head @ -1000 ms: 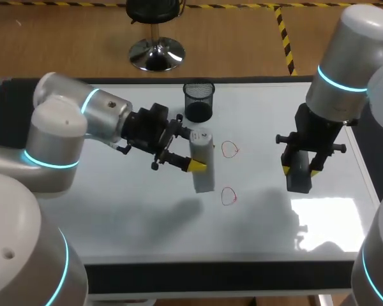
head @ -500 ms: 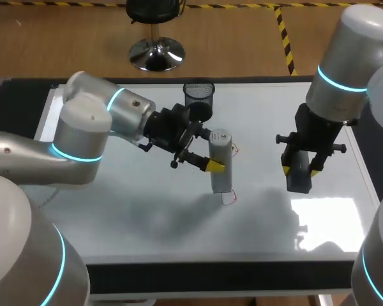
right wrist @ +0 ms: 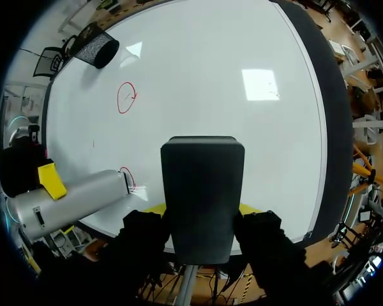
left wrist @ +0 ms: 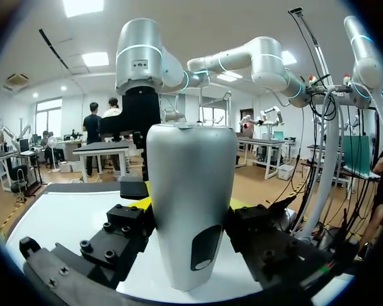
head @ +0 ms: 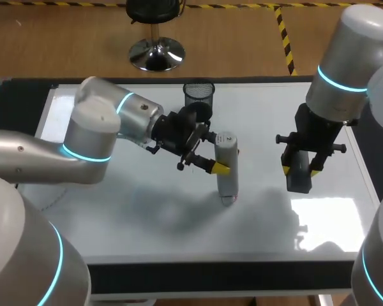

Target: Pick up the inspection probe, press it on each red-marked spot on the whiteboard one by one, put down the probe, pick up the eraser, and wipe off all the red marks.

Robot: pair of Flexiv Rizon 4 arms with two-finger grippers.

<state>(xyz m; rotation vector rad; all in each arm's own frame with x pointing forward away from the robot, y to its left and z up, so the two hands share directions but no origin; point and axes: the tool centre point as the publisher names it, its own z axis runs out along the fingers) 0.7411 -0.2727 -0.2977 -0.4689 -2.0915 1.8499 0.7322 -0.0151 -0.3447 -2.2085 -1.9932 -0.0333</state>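
The whiteboard fills the tabletop, white and glossy. Over it, in the head view, the left arm comes in from 9 o'clock and reaches to the middle of the board, while the right arm hangs down from 2 o'clock over the board's right part.

The left gripper is clamped on the inspection probe, a pale grey cylinder, with 1 yellow-tipped finger on each side of its body. The left wrist view shows the probe standing squarely between the 2 fingers. The probe stands nearly upright; the gripper takes it from its 9 o'clock side, about halfway down. Its lower end sits at the near red mark. Whether it actually presses the surface I cannot tell.

The right gripper is closed on the eraser, a dark block held between both fingers above the board, well apart from the probe and at its 3 o'clock.

A black mesh cup stands at the probe's 11 o'clock, near the board's far edge.

The far red mark, a small drawn circle, lies between the cup and the probe.
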